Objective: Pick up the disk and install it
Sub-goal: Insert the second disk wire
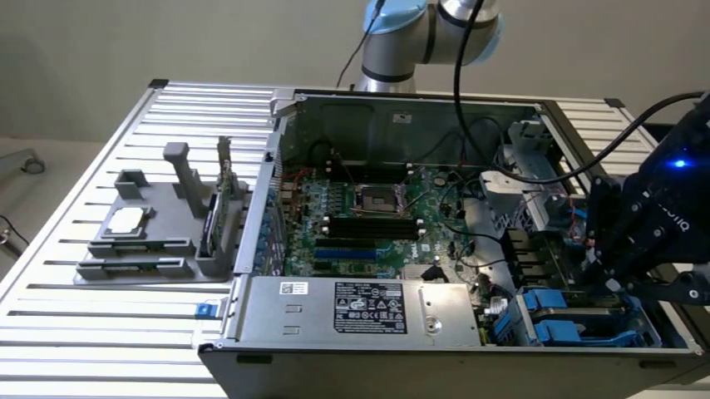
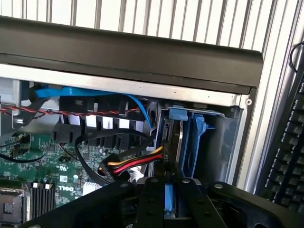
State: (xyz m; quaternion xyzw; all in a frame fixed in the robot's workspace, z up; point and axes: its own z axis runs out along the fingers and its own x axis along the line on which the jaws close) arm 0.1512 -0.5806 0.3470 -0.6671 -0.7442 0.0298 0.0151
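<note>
Item: disk [image 2: 174, 142], standing edge-on in the drive bay [image 2: 223, 142] at a corner of the open case [image 1: 444, 370], just beside a second blue carrier [image 2: 197, 142]; seemingly part-way in
Hand [image 2: 168, 194]: clamped on the cable's black connector
Hazard: red-yellow-black cable [image 2: 137, 164], held by its connector
Handling, as judged: hold the connector lined up with the disk's socket; press straight in, no twist; keep the wires clear of the socket; grip firmly until the connector seats

The arm [image 1: 416, 33] rises at the back. Its gripper [image 1: 613, 278] hangs low at the exterior view's right, pointing down, fingers [image 2: 152, 202] pinched narrowly on the cable's connector.
</note>
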